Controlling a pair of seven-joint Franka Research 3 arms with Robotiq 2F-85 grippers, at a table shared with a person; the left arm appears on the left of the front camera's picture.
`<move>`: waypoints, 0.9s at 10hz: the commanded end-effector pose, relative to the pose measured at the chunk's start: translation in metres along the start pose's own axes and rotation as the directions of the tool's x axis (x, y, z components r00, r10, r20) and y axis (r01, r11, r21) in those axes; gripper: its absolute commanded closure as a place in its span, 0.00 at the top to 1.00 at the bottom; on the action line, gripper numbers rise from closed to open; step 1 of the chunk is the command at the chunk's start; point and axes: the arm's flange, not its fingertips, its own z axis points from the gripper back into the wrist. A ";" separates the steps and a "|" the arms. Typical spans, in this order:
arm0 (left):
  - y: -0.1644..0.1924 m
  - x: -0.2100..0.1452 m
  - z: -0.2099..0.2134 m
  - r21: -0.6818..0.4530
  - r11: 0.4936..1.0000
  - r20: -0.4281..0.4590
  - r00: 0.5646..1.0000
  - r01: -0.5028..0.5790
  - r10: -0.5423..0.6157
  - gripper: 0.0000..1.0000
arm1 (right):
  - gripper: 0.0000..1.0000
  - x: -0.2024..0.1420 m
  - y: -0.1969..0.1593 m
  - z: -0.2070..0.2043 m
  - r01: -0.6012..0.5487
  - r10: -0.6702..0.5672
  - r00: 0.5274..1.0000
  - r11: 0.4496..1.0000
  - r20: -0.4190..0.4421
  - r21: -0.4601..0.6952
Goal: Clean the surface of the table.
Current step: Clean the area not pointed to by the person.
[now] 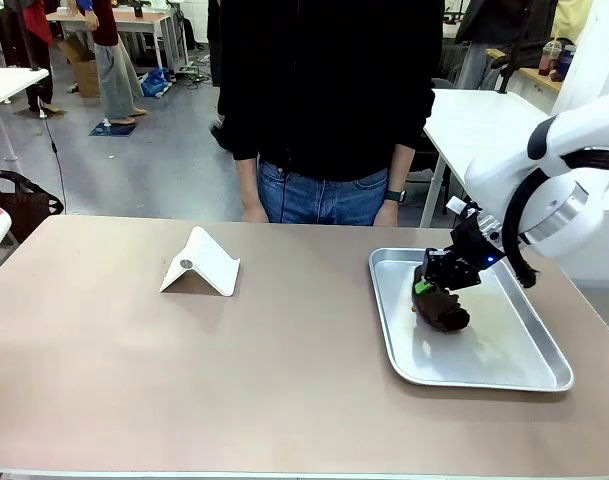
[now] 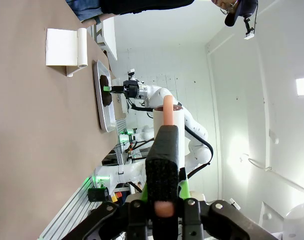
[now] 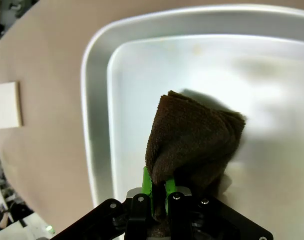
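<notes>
There, the right gripper (image 1: 424, 290) pinched a brown cloth (image 1: 446, 312) in the tray (image 1: 504, 352); the left gripper (image 2: 162, 194) clamped a black tool (image 2: 164, 150).

Light: bright, even, overhead, flat across matte brownish-taupe table (image 1: 284, 380) | Glare: shallow silver metal tray (image 3: 201, 60) washed near-white in right wrist view; plain white wall (image 2: 251, 125) blown out | Shadows: soft, beside dark brown terry cloth (image 3: 191, 140) | Distortion: tray rim bowed
</notes>
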 end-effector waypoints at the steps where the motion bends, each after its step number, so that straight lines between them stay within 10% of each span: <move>1: -0.005 -0.001 -0.003 -0.009 1.000 0.012 1.000 -0.011 0.011 0.22 | 0.11 -0.002 0.011 -0.019 -0.060 0.062 0.998 0.993 -0.021 0.101; 9: -0.005 -0.001 -0.003 -0.009 1.000 0.012 1.000 -0.011 0.011 0.22 | 0.11 -0.006 0.007 -0.018 -0.091 0.090 0.995 0.996 0.034 0.003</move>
